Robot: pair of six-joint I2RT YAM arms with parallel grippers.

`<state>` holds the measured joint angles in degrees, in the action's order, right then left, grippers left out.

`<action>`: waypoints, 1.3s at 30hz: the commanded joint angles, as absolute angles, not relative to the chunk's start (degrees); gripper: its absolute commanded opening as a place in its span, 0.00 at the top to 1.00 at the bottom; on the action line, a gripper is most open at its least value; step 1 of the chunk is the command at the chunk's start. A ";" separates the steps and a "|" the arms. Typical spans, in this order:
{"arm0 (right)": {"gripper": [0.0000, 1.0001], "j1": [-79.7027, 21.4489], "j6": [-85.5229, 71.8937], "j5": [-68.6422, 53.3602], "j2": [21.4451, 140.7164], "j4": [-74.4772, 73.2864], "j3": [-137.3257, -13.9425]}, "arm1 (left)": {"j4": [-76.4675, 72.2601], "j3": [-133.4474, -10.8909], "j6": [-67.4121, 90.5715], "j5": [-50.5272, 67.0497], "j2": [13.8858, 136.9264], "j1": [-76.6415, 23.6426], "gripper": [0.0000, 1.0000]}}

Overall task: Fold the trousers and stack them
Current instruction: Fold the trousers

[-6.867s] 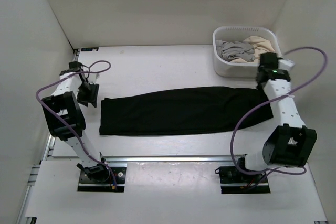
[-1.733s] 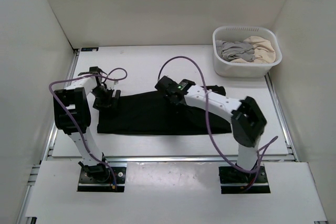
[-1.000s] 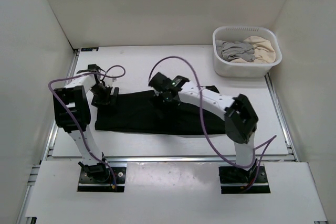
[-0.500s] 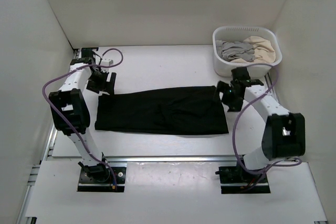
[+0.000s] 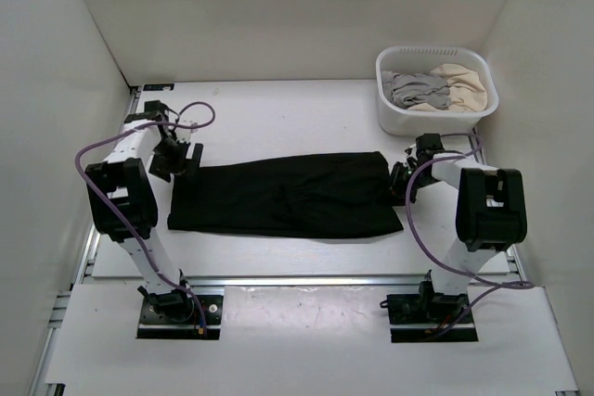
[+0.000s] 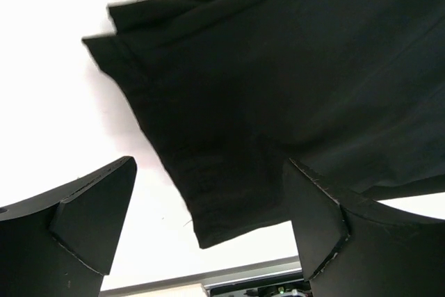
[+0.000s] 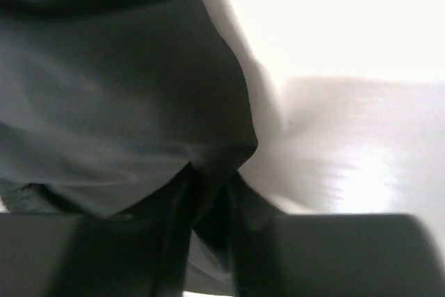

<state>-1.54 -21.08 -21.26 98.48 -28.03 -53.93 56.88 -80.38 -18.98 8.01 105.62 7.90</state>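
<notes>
Only the right wrist view shows the right gripper [image 7: 208, 196] pinching the trousers [image 5: 288, 197]; the left gripper [image 6: 208, 166] hangs spread. They lie flat, long axis left-to-right on the tabletop [image 5: 278, 118].

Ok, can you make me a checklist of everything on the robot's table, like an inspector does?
Surface: white table.
Job's things: black trousers, lying flat across the middle.
Clutter: white basket, far right, holding grey and beige clothes.
Grippers: left gripper open over the trousers' left end; right gripper at their right end, view blurred, grip unclear.
Cables: purple cables loop off both arms.
Surroundings: white walls, three sides.
</notes>
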 commanded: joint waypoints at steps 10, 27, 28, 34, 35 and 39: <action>1.00 6.41 -20.65 -27.78 104.87 -24.87 -53.53 | 55.90 -79.01 -18.54 5.89 103.62 10.55 0.01; 1.00 -11.10 -24.31 25.90 95.70 -83.91 -102.88 | 52.56 -79.97 -15.91 28.62 111.44 -6.83 0.00; 1.00 -14.64 -25.56 26.80 96.84 -85.15 -102.92 | 52.56 -79.98 -15.91 29.44 113.19 -8.16 0.00; 1.00 -36.89 -36.03 24.09 107.47 -85.17 -111.34 | 49.57 -82.26 -15.91 31.98 120.75 -13.53 0.00; 1.00 -40.66 -36.64 24.08 109.49 -85.17 -115.19 | 49.57 -83.05 -15.91 32.78 123.02 -13.54 0.00; 1.00 -45.96 -39.63 21.53 118.37 -84.12 -119.87 | 49.57 -86.65 -15.91 36.91 126.91 -14.06 0.04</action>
